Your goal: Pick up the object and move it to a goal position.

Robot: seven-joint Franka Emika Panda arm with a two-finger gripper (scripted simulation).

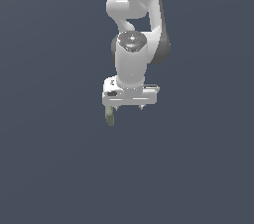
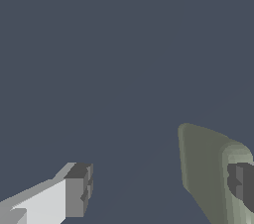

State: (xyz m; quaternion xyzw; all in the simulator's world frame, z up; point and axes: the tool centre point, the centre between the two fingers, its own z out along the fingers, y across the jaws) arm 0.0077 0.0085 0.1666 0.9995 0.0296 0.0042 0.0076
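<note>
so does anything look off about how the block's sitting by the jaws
Yes. The olive-green block stands on the surface by one end of the gripper, at the exterior view's left, not centred. In the wrist view the block is off to the right, partly behind one fingertip pad, while the other pad stands well apart, so the jaws look open but not yet around it.

The arm (image 1: 133, 54) is showing glossy white all the way down, with a dark grey band running along its side and a grey disc on the wrist joint carrying tiny red marks. The claw (image 1: 128, 108) is reading white too — its fingertips (image 2: 78, 190) are wearing dark grey pads in the wrist view. The object (image 1: 109, 115) is glowing a dull olive-green, plain and unpatterned, paler at its rounded edge. Behind everything, the surface (image 1: 49, 168) is sitting flat slate blue-grey — no markings.
</note>
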